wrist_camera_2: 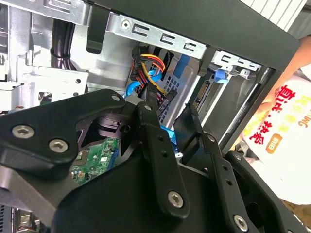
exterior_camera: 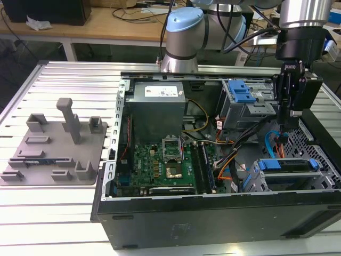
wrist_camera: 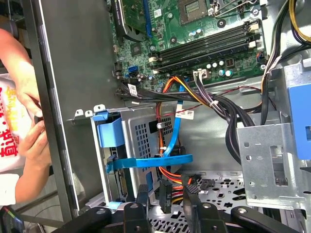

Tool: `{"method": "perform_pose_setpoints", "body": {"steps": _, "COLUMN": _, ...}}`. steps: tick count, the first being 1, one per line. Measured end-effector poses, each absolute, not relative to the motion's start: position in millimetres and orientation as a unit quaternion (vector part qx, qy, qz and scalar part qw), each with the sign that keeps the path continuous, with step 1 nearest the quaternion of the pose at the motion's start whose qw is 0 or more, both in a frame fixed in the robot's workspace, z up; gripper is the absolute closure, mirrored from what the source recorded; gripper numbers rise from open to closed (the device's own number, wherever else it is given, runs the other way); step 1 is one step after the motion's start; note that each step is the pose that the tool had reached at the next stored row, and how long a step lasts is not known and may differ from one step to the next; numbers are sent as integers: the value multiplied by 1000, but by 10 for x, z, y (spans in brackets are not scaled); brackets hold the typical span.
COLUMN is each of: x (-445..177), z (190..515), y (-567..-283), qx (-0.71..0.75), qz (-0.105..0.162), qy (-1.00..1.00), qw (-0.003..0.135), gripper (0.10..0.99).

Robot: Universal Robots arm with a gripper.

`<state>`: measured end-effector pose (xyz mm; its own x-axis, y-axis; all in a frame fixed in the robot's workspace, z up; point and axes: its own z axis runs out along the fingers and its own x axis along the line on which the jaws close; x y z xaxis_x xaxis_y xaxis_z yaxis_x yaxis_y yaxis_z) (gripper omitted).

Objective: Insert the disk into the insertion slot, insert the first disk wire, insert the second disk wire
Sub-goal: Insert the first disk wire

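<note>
Disk (exterior_camera: 285, 164), clipped in its bright blue frame, lies in the insertion slot (exterior_camera: 254, 180), the low grey cage inside the open computer case (exterior_camera: 213, 224) on the exterior view's right; the first step looks done. The wiring looks unfinished. In the first wrist view a flat blue data cable (wrist_camera: 174, 128) runs over the cage and a black power connector (wrist_camera: 165, 194) on orange, red and yellow wires hangs just behind it. Whether either is seated in the drive cannot be told. The gripper (wrist_camera: 166, 191) straddles that connector, its two black fingers (wrist_camera: 142, 191) parted with a gap on each side, clamping nothing as far as the views show. In the exterior view the arm (exterior_camera: 184, 32) reaches over from the far side of the case. Its wrist is tilted and the gripper points down at a slant between the taller drive cage with the blue latch (exterior_camera: 242, 96) and the low cage. Outside the case wall, a person wears a white printed shirt (wrist_camera: 7, 131).
</note>
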<state>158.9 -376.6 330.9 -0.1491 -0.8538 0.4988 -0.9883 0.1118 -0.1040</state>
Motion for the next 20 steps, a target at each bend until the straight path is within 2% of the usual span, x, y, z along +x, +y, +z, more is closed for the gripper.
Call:
{"method": "perform_pose_setpoints", "body": {"steps": 5, "x": 1592, "z": 3309, "y": -3769, "qx": 632, "qz": 210, "qy": -729, "qw": 160, "gripper": 671}}
{"method": "perform_pose_setpoints", "body": {"steps": 6, "x": 1593, "z": 3308, "y": -3770, "qx": 632, "qz": 210, "qy": -729, "qw": 160, "gripper": 686}}
{"method": "perform_pose_setpoints", "body": {"steps": 7, "x": 1593, "z": 3308, "y": -3770, "qx": 631, "qz": 210, "qy": -729, "qw": 160, "gripper": 757}}
{"method": "perform_pose_setpoints", "body": {"steps": 17, "x": 1593, "z": 3306, "y": -3774, "qx": 631, "qz": 210, "qy": -730, "qw": 160, "gripper": 757}}
{"method": "perform_pose_setpoints", "body": {"steps": 18, "x": 1593, "z": 3306, "y": -3775, "qx": 631, "qz": 210, "qy": -730, "qw": 160, "gripper": 776}}
{"method": "perform_pose_setpoints", "body": {"steps": 20, "x": 1594, "z": 3305, "y": -3778, "qx": 631, "qz": 210, "qy": -730, "qw": 160, "gripper": 906}}
